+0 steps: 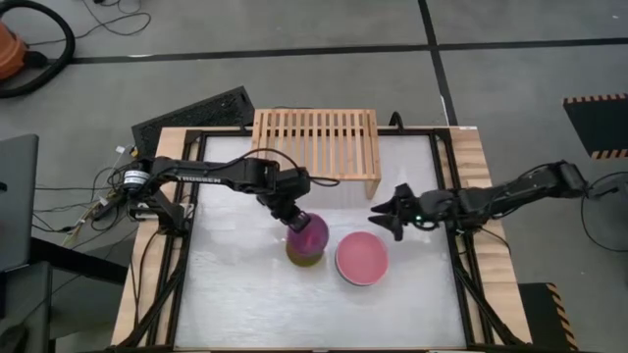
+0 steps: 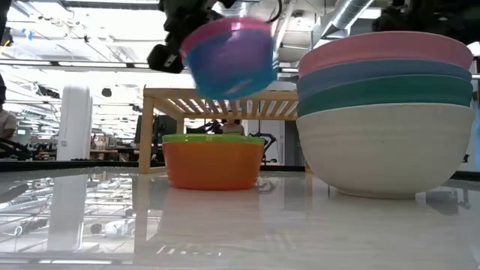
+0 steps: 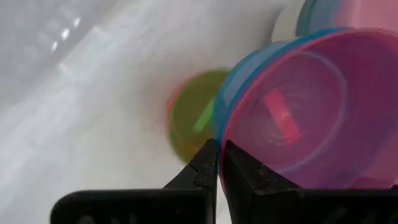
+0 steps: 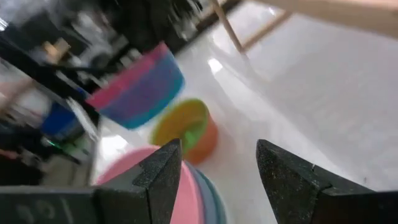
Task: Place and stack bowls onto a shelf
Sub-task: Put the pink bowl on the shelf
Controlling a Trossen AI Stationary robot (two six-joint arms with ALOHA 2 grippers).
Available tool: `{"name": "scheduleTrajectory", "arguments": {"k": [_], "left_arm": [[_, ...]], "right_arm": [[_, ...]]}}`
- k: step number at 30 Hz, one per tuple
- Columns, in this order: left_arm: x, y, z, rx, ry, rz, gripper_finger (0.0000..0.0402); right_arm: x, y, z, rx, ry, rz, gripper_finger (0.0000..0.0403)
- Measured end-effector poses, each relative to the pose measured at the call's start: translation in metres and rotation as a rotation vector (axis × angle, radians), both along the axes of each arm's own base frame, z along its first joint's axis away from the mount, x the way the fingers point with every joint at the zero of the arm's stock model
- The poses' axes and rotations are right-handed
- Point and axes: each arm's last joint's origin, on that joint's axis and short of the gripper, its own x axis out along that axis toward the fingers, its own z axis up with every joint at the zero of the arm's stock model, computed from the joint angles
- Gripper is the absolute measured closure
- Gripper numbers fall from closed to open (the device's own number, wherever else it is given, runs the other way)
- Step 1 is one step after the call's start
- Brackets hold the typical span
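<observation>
My left gripper is shut on a small magenta bowl nested in a cyan one, held in the air above an olive-green bowl sitting inside an orange-red bowl on the table. Beside them stands a stack of larger bowls: pink on blue on teal on cream-white, its pink top seen from above. The light-wood shelf stands at the table's far edge, its slatted top bare. My right gripper is open, right of the bowls, touching nothing. No maroon bowl shows. My left gripper pinches the rim of the nested magenta and cyan bowls, one finger inside the magenta bowl and one outside the cyan wall. The fingers come from above and from the table's left. The pair is lifted clear and tilted.
A black keyboard lies off the table's far-left corner, beside the shelf. The white table surface is open along the near side and on the left. The large stack stands close to the right of the orange-red bowl.
</observation>
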Motion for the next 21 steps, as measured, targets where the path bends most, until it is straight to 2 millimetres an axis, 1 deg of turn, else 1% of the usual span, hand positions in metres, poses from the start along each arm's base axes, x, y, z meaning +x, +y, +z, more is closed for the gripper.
{"name": "scheduleTrajectory", "arguments": {"k": [5,8,13,16,18,21], "left_arm": [[0.001,-0.001,0.0,0.011,-0.012,-0.014,0.0401],[0.001,-0.001,0.0,0.022,-0.013,-0.02,0.0401],[0.002,-0.001,0.0,0.039,-0.02,-0.031,0.0401],[0.002,-0.001,0.0,0.039,-0.021,-0.032,0.0401],[0.002,-0.001,0.0,0.041,-0.022,-0.034,0.0401],[0.003,0.0,0.001,0.046,-0.041,-0.041,0.0401]], "right_arm": [[0.03,0.005,0.016,-0.13,0.03,0.059,0.0168],[0.049,0.006,0.022,-0.196,0.056,0.1,0.0168],[0.076,0.006,0.026,-0.247,0.086,0.178,0.0168],[0.091,0.007,0.031,-0.274,0.072,0.215,0.0168],[0.098,0.008,0.033,-0.285,0.07,0.242,0.0168],[0.108,0.01,0.03,-0.291,0.086,0.256,0.0168]]}}
